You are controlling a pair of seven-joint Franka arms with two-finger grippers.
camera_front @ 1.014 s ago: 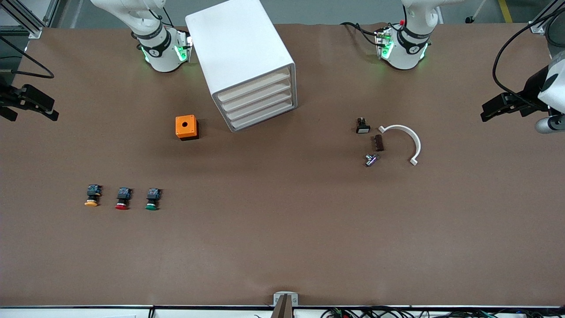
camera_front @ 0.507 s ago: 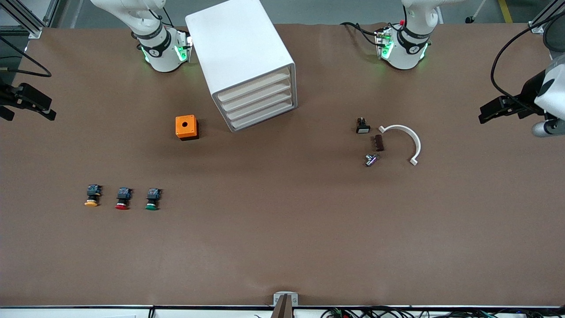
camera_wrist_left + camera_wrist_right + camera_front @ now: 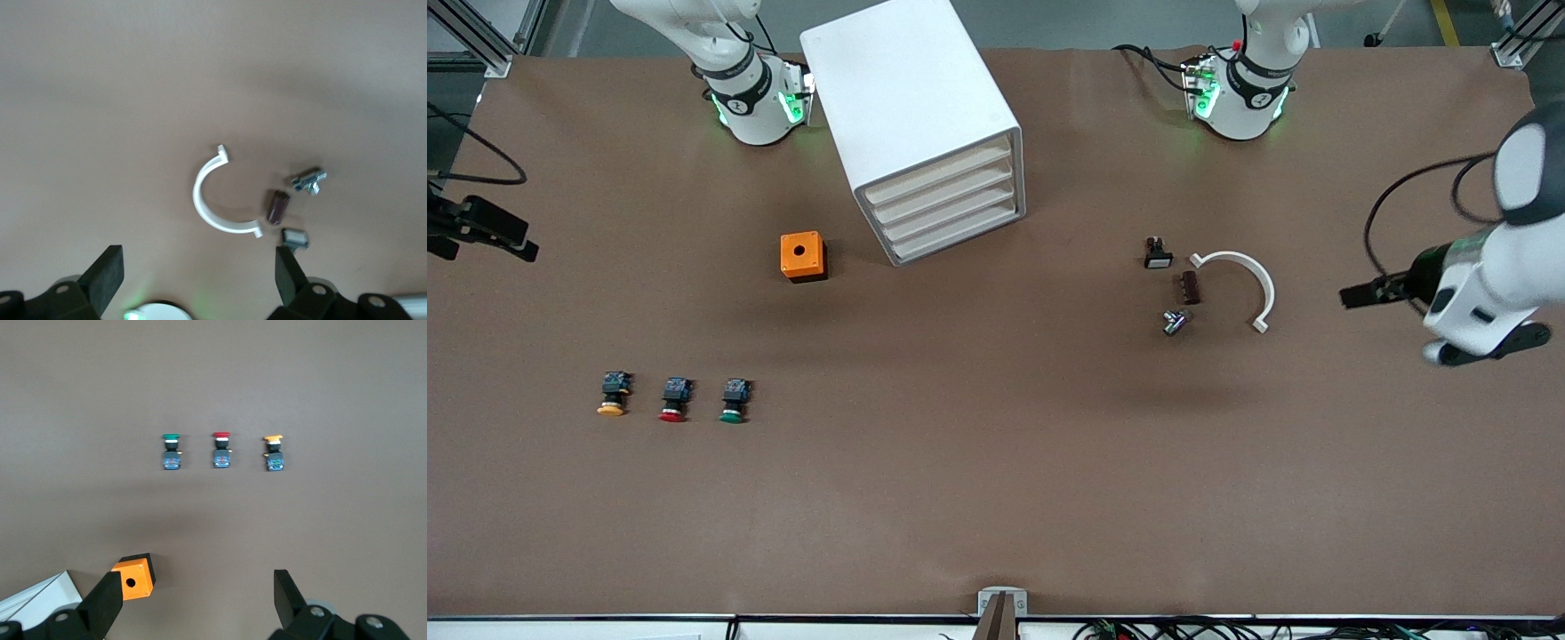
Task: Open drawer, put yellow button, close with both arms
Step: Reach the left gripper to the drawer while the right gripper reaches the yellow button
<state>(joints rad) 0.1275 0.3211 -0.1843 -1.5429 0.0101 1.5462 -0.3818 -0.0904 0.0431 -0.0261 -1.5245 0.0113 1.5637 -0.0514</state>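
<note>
With the top drawer shut and the yellow button on the table near the right arm's end, the empty left gripper and right gripper, both wide, should grip its front squarely.

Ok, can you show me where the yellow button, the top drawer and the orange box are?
yellow button (image 3: 611,408): front view, on its yellow cap.
drawer (image 3: 938,175): front view, middle of the uppermost drawer front.
orange box (image 3: 801,255): front view, on its top face beside the hole.
</note>
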